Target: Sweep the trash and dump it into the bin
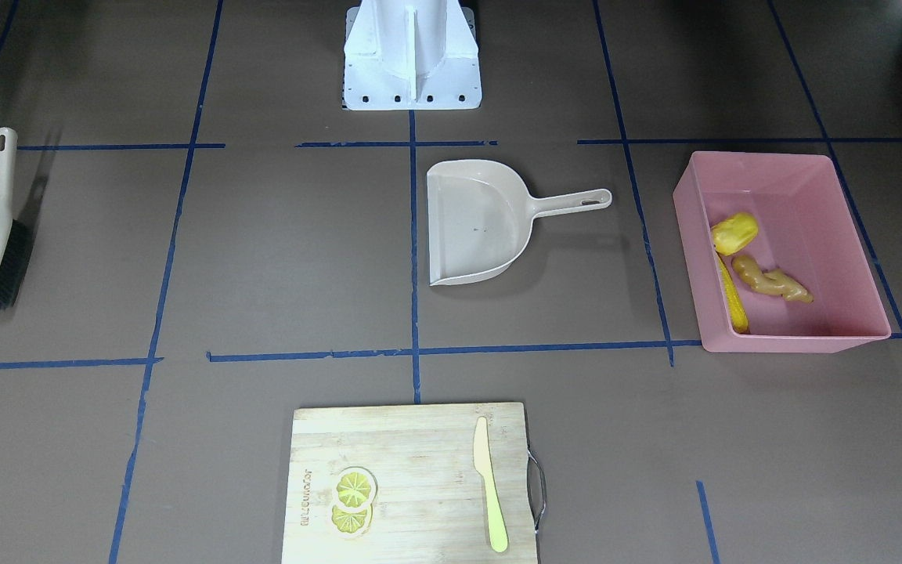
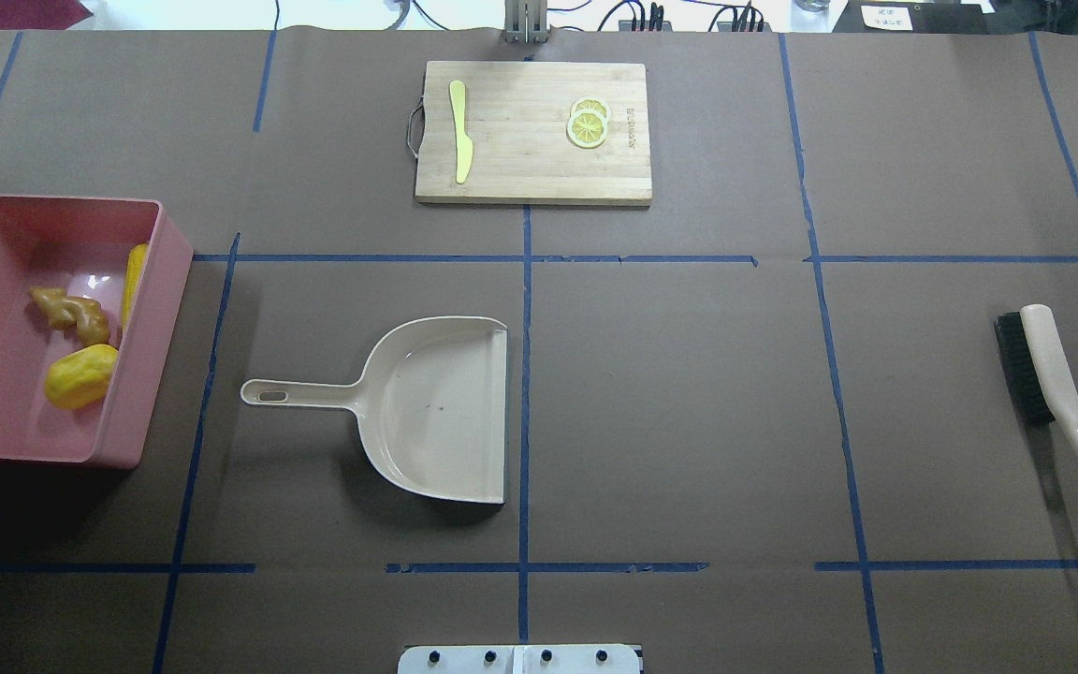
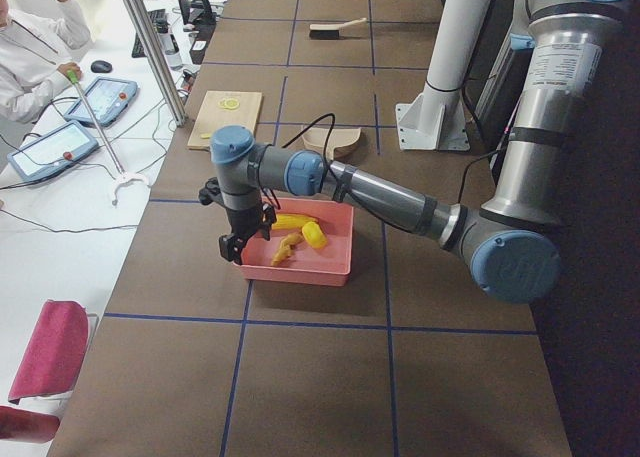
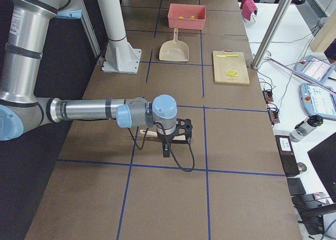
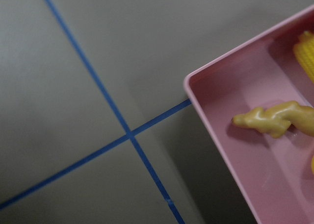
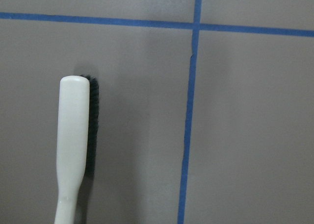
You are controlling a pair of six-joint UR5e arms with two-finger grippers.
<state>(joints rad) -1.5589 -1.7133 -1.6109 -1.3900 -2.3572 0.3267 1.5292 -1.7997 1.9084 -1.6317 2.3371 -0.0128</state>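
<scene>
The pink bin (image 2: pixel 160 356) stands at the table's left end; it also shows in the front view (image 1: pixel 795 342). Inside it lie the corn cob (image 2: pixel 135 281), the yellow potato-like lump (image 2: pixel 80 374) and the ginger root (image 2: pixel 71 314). My left gripper (image 3: pixel 238 245) hovers over the bin's outer corner (image 3: pixel 295 274); it is wide open. The left wrist view shows that corner (image 5: pixel 265 175) with the ginger root (image 5: pixel 274 118). My right gripper (image 4: pixel 176 140) hangs over the brush (image 4: pixel 152 136); it is wide open too.
A beige dustpan (image 2: pixel 436 412) lies empty mid-table, handle toward the bin. A beige brush with black bristles (image 2: pixel 1054 393) lies at the right end. A wooden cutting board (image 2: pixel 530 178) at the far edge carries lemon slices (image 2: pixel 588 124) and a plastic knife (image 2: pixel 460 131).
</scene>
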